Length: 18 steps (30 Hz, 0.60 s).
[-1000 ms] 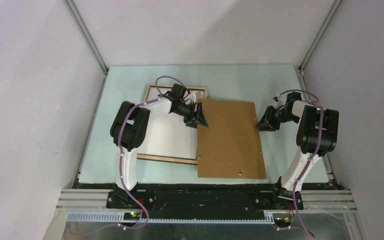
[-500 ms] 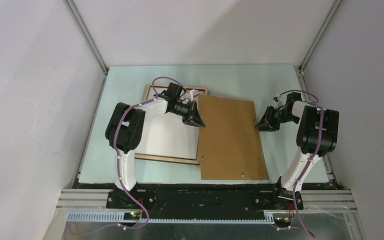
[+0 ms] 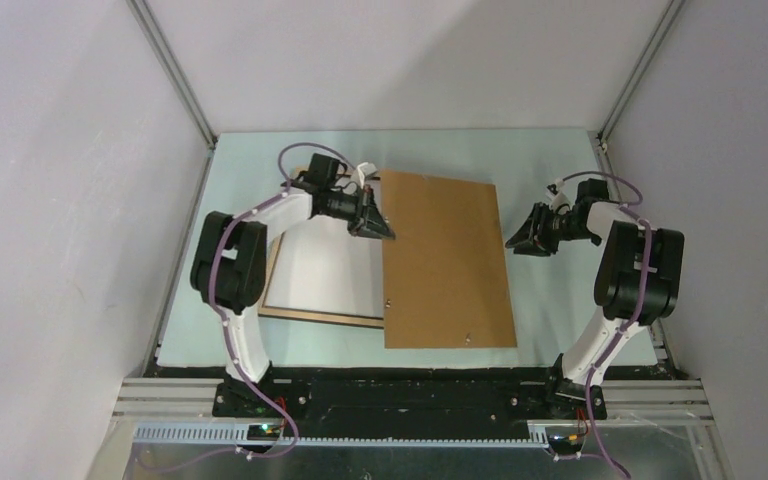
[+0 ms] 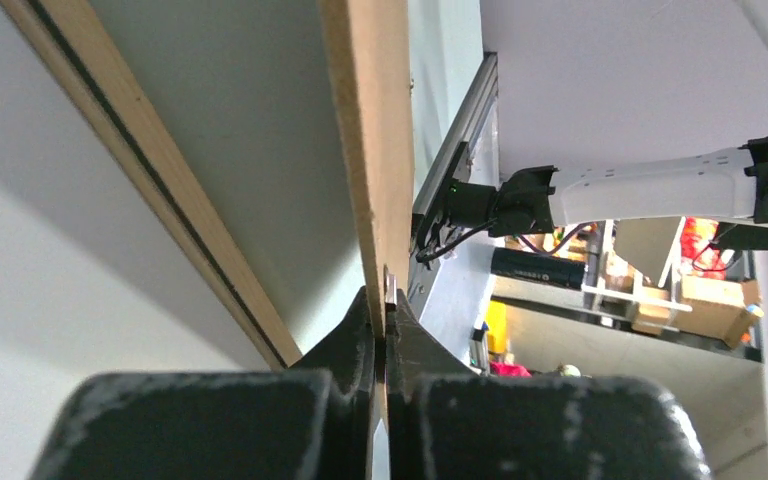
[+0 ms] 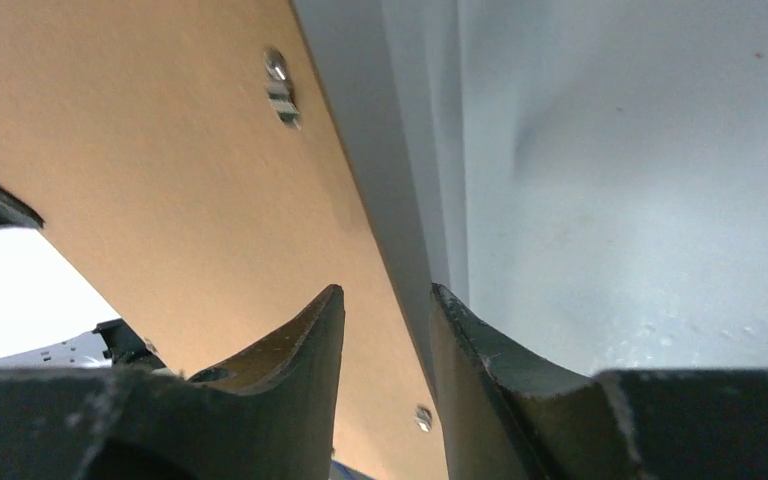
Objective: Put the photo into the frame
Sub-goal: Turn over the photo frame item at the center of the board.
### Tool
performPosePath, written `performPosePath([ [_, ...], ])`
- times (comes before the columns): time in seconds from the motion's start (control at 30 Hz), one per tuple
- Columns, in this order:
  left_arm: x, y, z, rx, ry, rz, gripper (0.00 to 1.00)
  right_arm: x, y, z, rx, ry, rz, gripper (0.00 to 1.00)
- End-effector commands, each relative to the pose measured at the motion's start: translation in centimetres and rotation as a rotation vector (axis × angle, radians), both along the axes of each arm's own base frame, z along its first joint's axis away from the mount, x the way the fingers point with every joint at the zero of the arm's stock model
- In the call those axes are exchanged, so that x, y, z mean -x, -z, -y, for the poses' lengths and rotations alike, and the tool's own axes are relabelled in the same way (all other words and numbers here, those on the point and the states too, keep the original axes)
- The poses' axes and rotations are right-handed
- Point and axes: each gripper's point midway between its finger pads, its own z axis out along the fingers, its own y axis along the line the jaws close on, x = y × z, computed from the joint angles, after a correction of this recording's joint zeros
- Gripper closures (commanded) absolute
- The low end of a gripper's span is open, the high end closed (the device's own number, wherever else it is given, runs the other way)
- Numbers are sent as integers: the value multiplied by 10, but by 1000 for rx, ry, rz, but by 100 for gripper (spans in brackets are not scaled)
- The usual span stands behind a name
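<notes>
white-backed photo (image 3: 325, 270) just beside left gripper (image 3: 376, 226)

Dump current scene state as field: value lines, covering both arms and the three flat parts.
left jaws: shut on the left edge of the backing board
right jaws: open, at the board's right edge, not clamped
backing board: brown, overlapping the right side of the frame
frame: light wood back up, flat on the table
photo: white back up, lying inside the frame's border
task state: photo sits in the frame; board not yet seated over it
</notes>
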Motion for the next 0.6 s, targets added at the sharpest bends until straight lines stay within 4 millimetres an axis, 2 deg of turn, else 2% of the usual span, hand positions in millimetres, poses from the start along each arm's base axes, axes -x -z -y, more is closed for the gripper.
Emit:
performPosePath([
  [0.0, -17, -46, -31, 14, -36, 246, 100, -6, -39, -13, -59, -34, 120, 58],
  [0.07, -13, -49, -43, -18, -38, 263, 100, -6, -47, -17, -65, -43, 144, 57],
  [0.27, 17, -58, -76, -92, 11, 283, 100, -8, -74, -27, -63, -69, 233, 56],
  [0.47, 42, -90, -100, -85, 15, 358, 100, -9, -82, -39, -41, -102, 276, 58],
  [0.57, 57, -96, -110, -108, 37, 370, 100, -15, -81, -42, -30, -98, 287, 59],
])
